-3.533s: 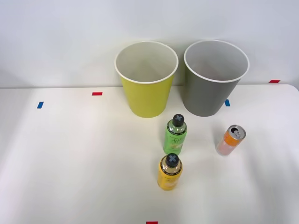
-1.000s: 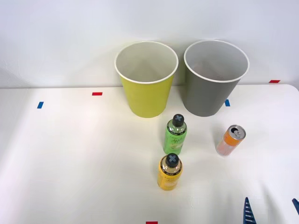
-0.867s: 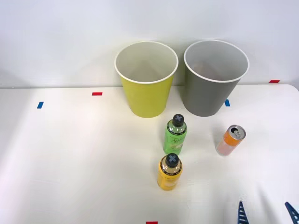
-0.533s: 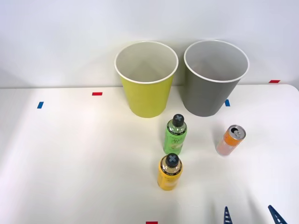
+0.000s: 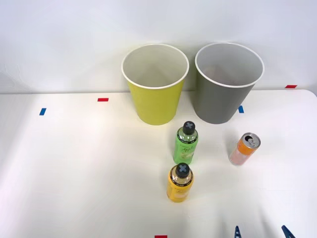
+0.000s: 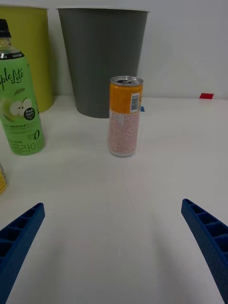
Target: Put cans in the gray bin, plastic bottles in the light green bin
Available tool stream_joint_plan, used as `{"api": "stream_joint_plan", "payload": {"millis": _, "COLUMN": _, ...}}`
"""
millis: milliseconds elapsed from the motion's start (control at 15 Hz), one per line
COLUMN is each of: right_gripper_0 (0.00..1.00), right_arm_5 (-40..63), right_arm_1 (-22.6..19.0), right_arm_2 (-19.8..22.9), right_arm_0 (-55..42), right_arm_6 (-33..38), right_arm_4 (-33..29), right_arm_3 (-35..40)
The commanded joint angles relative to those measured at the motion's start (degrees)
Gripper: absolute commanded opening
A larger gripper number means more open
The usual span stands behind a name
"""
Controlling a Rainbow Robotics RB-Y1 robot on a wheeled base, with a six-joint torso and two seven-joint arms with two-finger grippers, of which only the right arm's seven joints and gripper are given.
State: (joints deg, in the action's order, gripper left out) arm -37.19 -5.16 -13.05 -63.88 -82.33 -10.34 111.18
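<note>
Orange-pink can (image 6: 124,117) stands upright toward the table's (image 5: 74,163) far-right corner, dead ahead of the wide-open right gripper (image 6: 114,247), gray bin (image 6: 102,57) behind it.

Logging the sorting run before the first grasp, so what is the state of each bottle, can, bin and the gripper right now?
Orange-pink metal can with silver top: upright on table, free.
Bright green plastic bottle with dark cap: upright, capped.
Yellow plastic bottle with dark cap: upright, capped.
Round gray bin: upright, looks empty.
Round yellow-green bin: upright, looks empty.
Blue ribbed right gripper: open, holding nothing.
</note>
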Motion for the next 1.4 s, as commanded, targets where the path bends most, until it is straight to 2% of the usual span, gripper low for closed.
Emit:
{"api": "stream_joint_plan", "payload": {"millis": 67, "right_gripper_0": 1.00, "right_arm_5": 0.01, "right_arm_1": -0.03, "right_arm_2": -0.31, "right_arm_0": -0.37, "right_arm_6": -0.02, "right_arm_4": 0.41, "right_arm_3": 0.00}}
{"api": "stream_joint_plan", "payload": {"millis": 1400, "right_gripper_0": 1.00, "right_arm_5": 0.01, "right_arm_1": -0.03, "right_arm_2": -0.31, "right_arm_0": -0.37, "right_arm_6": -0.02, "right_arm_4": 0.41, "right_arm_3": 0.00}}
